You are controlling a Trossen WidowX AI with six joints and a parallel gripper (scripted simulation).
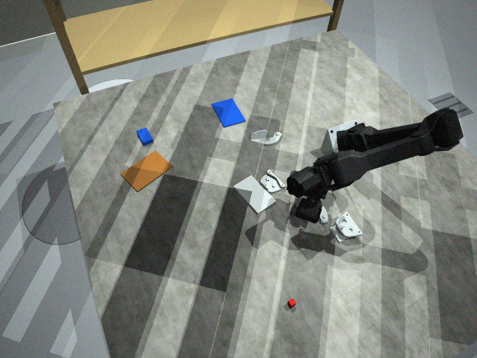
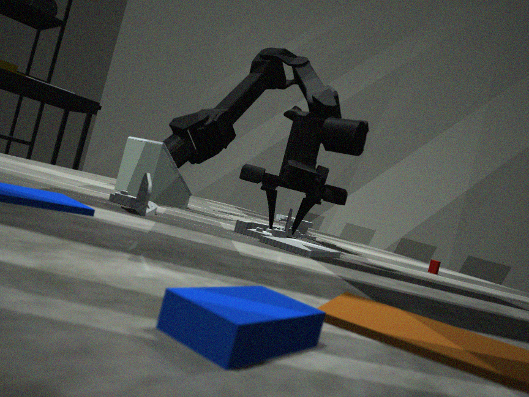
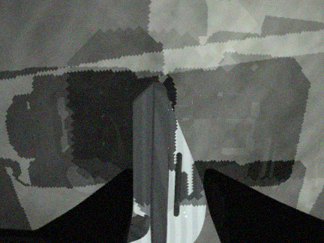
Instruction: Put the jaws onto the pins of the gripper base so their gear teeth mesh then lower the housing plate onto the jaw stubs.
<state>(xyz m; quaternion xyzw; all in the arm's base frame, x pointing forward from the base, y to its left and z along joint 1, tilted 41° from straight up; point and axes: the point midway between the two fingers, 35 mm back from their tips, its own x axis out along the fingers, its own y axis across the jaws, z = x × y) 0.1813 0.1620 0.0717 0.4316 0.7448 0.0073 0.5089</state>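
My gripper (image 2: 281, 231) (image 3: 169, 177) points down and is shut on a white jaw (image 1: 323, 215) (image 3: 144, 150), one finger against its upright wall; the contact of the other is hard to tell. This jaw is low at the table, its toothed end showing beside the gripper in the top view. The other jaw (image 1: 265, 138) (image 2: 146, 187) lies alone farther back, its curved arm toward the robot mount. The gripper base (image 1: 273, 180) with two pins lies left of the gripper. The housing plate (image 1: 348, 226) with two round holes lies right of the gripper. My fingertips are hidden in the top view.
A white ribbed slab (image 1: 255, 193) (image 2: 299, 247) lies beside the gripper base. A blue plate (image 1: 228, 112), a small blue block (image 1: 144, 136) (image 2: 239, 325) and an orange plate (image 1: 146, 170) lie farther left. A red cube (image 1: 291, 303) (image 2: 434, 266) lies toward the front in the top view.
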